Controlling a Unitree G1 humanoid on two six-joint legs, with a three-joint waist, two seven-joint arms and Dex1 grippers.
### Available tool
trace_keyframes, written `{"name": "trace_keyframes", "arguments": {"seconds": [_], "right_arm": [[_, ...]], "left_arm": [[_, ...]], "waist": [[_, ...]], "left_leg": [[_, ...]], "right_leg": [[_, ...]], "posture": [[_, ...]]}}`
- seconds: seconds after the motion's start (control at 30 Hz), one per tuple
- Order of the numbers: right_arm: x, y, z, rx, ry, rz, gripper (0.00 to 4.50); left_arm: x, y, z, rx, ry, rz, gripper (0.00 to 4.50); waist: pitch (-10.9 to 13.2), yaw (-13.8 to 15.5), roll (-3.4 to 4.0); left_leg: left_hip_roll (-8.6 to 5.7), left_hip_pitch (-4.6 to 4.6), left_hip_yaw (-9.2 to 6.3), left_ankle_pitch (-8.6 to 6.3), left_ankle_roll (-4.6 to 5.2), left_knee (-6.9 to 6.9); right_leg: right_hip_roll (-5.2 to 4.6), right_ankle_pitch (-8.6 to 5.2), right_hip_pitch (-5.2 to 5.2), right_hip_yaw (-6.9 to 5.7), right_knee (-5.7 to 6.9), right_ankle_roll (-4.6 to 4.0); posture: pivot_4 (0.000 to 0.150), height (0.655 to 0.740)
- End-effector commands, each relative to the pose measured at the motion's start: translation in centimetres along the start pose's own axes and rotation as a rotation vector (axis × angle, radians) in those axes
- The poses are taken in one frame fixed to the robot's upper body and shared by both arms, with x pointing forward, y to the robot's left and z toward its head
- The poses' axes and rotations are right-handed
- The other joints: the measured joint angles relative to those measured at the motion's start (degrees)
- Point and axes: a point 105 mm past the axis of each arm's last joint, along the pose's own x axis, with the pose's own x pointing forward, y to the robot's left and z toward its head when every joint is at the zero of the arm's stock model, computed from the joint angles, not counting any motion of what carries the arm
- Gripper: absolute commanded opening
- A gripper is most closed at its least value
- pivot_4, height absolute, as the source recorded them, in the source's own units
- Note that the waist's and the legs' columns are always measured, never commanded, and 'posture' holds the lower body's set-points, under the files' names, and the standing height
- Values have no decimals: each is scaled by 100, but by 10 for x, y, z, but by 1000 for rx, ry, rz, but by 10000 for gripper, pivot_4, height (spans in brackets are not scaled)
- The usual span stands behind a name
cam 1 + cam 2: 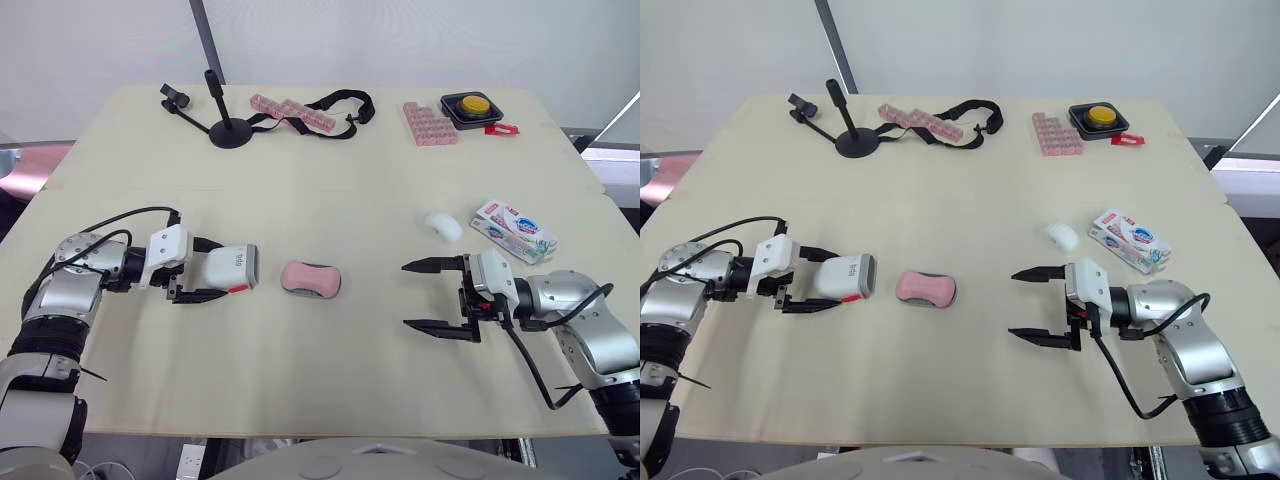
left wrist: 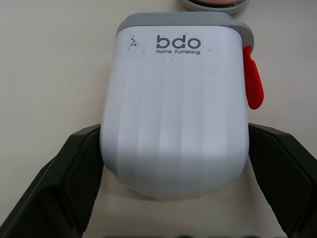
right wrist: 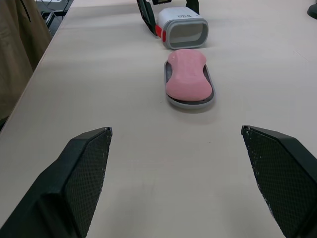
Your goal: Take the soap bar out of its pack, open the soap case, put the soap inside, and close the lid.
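At the far left of the pale worktop (image 1: 330,190): left gripper (image 1: 210,272) pinching a white case cover (image 1: 235,267), one black finger (image 2: 74,183) pressed to each side. Cover on its side, low over the worktop, whether touching it hard to tell. Open grey-rimmed mouth toward the middle, "bdo" lettering on the shell, red latch (image 2: 252,84) on one edge.

Just beside that open mouth, apart from it: pink soap (image 1: 311,277), out of its pack, seated in a shallow grey tray (image 3: 190,103) flat on the worktop. No gripper in contact with soap or tray.

Right of the soap, with a clear gap between: right gripper (image 1: 406,295), fingers spread wide, nothing between them, tips aimed toward the soap and tray.

Behind the right gripper, farther from the robot: small white lump (image 1: 444,226), too small to identify. Just beside it, nearer the right edge: soap pack (image 1: 514,230), white with blue and red print, flat on the worktop.

Along the far edge, left to right: black stand (image 1: 228,128) with a round base; row of pink blocks (image 1: 292,112) tangled with a black strap (image 1: 345,100); pink block slab (image 1: 430,123); yellow button (image 1: 473,103) in a black housing; small red piece (image 1: 503,128) just beside that housing.
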Motion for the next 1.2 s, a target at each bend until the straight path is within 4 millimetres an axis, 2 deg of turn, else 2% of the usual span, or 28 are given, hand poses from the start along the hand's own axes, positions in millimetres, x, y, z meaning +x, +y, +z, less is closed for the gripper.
{"name": "trace_keyframes", "arguments": {"seconds": [0.03,0.1,0.4,0.6,0.77,0.93,1.2], "right_arm": [[-1,0,6,-26,2,5,45000],[-2,0,5,-24,5,3,45000],[-2,1,5,-23,6,8,45000],[11,-1,17,-30,32,66,45000],[39,-6,26,-58,98,76,45000],[76,-13,38,-52,110,47,45000],[122,-18,39,-48,155,31,45000]], "left_arm": [[1,1,-1,17,18,-7,39803],[1,2,-1,20,20,-6,34438],[3,6,3,34,-1,19,34326],[0,-8,8,99,-6,-45,34326],[-3,-21,15,94,-32,-91,34326],[-5,-33,19,95,-46,-121,34326],[-3,-36,19,86,-46,-122,34326]], "waist": [[0,-1,0],[0,2,0],[0,-1,0],[0,-20,0],[0,-21,0],[0,-20,0],[0,-34,0]], "left_leg": [[0,0,0,0,0,0],[0,0,0,0,0,0],[0,0,0,0,0,0],[0,1,0,0,0,-1],[4,2,0,0,-1,-2],[2,22,0,2,-3,-2],[-1,26,1,5,-9,-5]], "right_leg": [[0,0,0,0,0,0],[0,0,0,0,0,0],[0,0,0,1,0,0],[1,0,0,1,-1,0],[8,0,-3,0,0,0],[14,0,-11,-1,5,0],[20,0,-20,-2,9,0]], "posture": [[1500,7400],[1500,7400],[1500,7400],[1500,7400],[1500,7400],[1500,7400],[1500,7400]]}}
